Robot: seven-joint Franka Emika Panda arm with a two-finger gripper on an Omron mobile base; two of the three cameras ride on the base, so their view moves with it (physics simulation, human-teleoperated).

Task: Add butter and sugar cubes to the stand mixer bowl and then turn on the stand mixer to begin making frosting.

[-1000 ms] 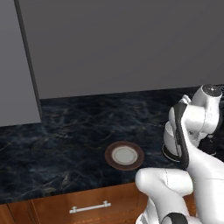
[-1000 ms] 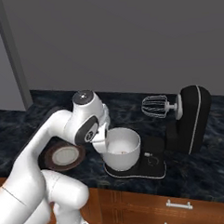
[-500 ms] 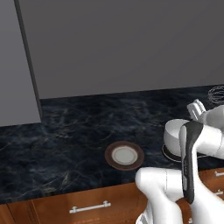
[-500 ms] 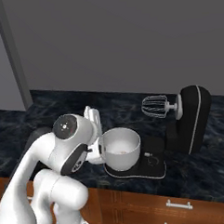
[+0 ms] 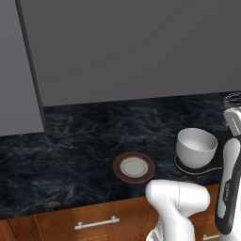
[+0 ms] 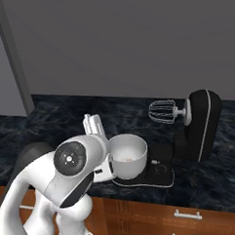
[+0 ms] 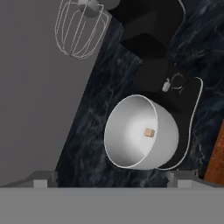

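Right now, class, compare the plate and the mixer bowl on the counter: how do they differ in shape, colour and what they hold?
The plate is flat with a brown rim; the stand mixer bowl is deep, rounded and pale grey-white. The plate lies bare on the dark counter; the bowl sits on the stand mixer base and holds a small beige cube. Both are round and upright.

One sugar cube, seemingly, lies in the bowl on the mixer base.

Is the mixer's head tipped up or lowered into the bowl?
Tipped up: the whisk hangs in the air beside the stand mixer bowl, not inside it.
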